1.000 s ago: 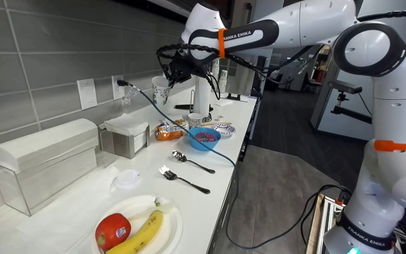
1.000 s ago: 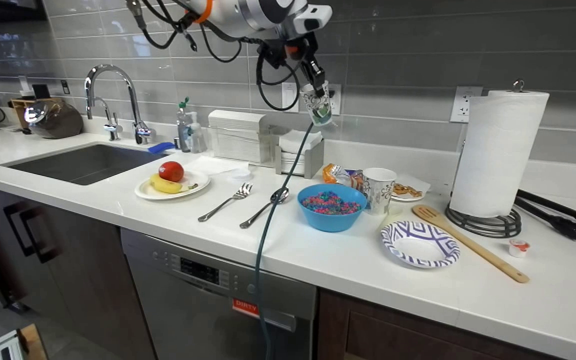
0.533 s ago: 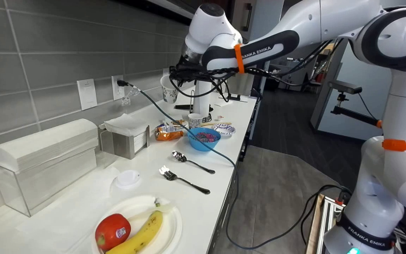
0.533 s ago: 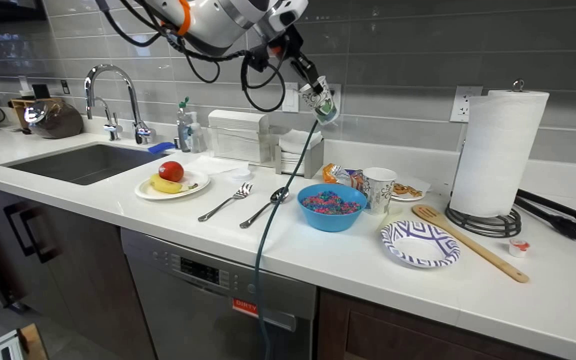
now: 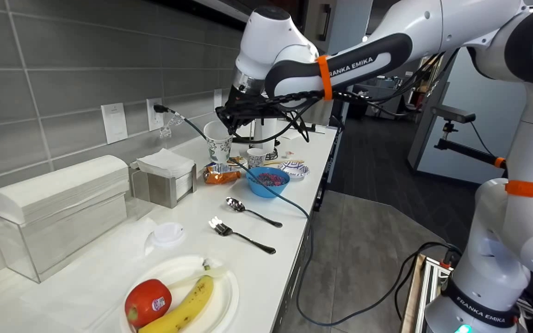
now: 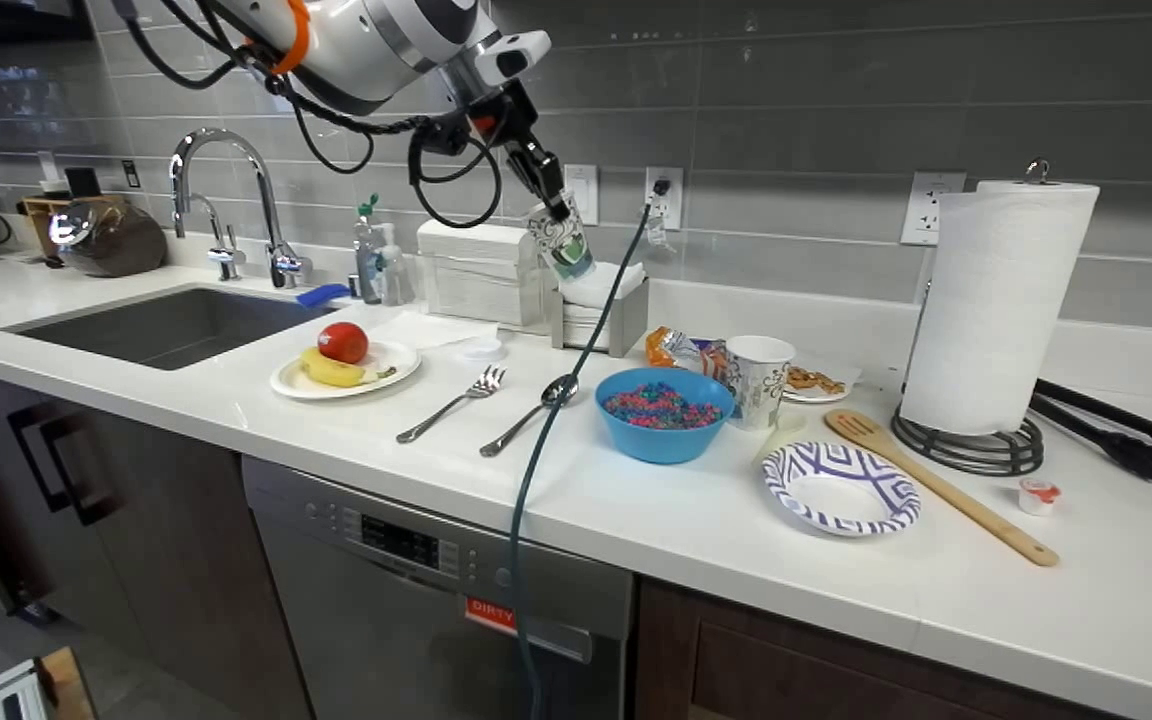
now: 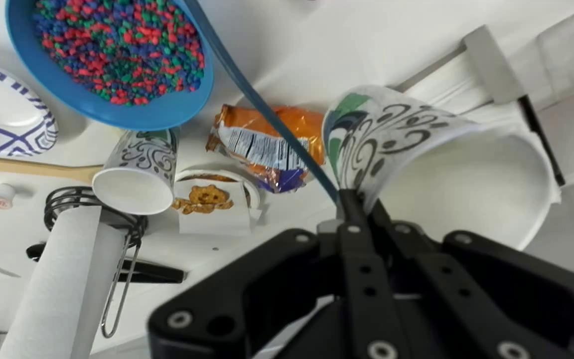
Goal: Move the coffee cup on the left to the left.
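The coffee cup is whitish with grey swirls and a green patch. My gripper is shut on its rim wall and holds it in the air, tilted, in front of the tiled wall. In the wrist view the cup fills the right side, its open mouth facing the camera, one finger inside and one outside at the gripper. It also shows in an exterior view below the gripper. A second similar cup stands upright on the counter behind the blue bowl.
A teal cable runs from the wall outlet across the counter, close to the cup. A napkin holder stands below the held cup. A spoon, fork, fruit plate, snack bag and paper towel roll stand around.
The cup stays in my gripper. It has tilted more, and in the exterior view with the sink it has moved left and down, from in front of the outlet to over the napkin holder.
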